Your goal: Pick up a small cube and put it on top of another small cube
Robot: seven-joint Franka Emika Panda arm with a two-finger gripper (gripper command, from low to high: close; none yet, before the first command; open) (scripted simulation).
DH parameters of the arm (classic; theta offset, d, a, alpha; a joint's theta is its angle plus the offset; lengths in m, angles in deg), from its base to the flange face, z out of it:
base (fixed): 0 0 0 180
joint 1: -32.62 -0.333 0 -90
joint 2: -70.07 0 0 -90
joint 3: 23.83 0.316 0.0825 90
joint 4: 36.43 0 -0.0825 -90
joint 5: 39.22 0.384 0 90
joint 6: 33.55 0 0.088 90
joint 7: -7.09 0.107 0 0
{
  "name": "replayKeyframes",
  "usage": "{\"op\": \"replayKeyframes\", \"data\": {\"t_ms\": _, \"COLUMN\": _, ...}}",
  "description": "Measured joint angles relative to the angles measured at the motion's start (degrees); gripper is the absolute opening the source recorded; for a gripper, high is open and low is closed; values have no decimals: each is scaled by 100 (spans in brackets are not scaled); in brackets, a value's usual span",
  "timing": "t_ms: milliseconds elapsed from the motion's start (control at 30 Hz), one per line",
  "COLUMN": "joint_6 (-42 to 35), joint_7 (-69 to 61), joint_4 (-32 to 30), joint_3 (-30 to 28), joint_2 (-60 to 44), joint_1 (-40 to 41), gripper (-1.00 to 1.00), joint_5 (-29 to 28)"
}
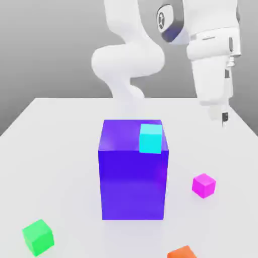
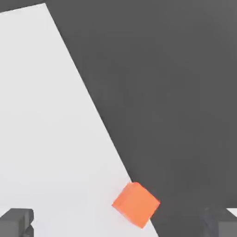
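The small magenta cube (image 1: 203, 185) rests on the white table at the exterior view's right, beside the big blue-purple block. The small green cube (image 1: 38, 237) lies at the front on the exterior view's left. My gripper (image 1: 224, 120) hangs high over the table's far right part, well above and behind the magenta cube. In the hand view my gripper (image 2: 118, 226) is open, its dark fingertips (image 2: 16, 221) spread wide with nothing held between them.
The big blue-purple block (image 1: 133, 171) stands mid-table with a small cyan cube (image 1: 150, 138) on its top corner. A small orange cube (image 1: 182, 252) (image 2: 136, 204) sits at the table's edge. The white table (image 1: 60, 151) drops off to dark floor there.
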Motion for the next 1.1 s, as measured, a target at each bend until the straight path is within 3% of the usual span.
{"op": "replayKeyframes", "data": {"t_ms": 400, "joint_6": 1226, "joint_7": -2999, "joint_4": -1162, "joint_3": 331, "joint_2": -1685, "joint_1": -1230, "gripper": 0, "joint_5": 114}}
{"op": "replayKeyframes", "data": {"t_ms": 633, "joint_6": 2361, "joint_7": -3087, "joint_4": -988, "joint_3": 166, "joint_2": -3090, "joint_1": -1330, "gripper": 0, "joint_5": -3}}
{"op": "replayKeyframes", "data": {"t_ms": 667, "joint_6": 2489, "joint_7": -3085, "joint_4": -960, "joint_3": 149, "joint_2": -3247, "joint_1": -1345, "gripper": -100, "joint_5": -6}}
{"op": "replayKeyframes", "data": {"t_ms": 900, "joint_6": 2487, "joint_7": -3078, "joint_4": -957, "joint_3": 151, "joint_2": -3260, "joint_1": -1339, "gripper": -100, "joint_5": -19}}
{"op": "replayKeyframes", "data": {"t_ms": 1100, "joint_6": 1593, "joint_7": -3142, "joint_4": -1163, "joint_3": 234, "joint_2": -2157, "joint_1": -1281, "gripper": -100, "joint_5": 73}}
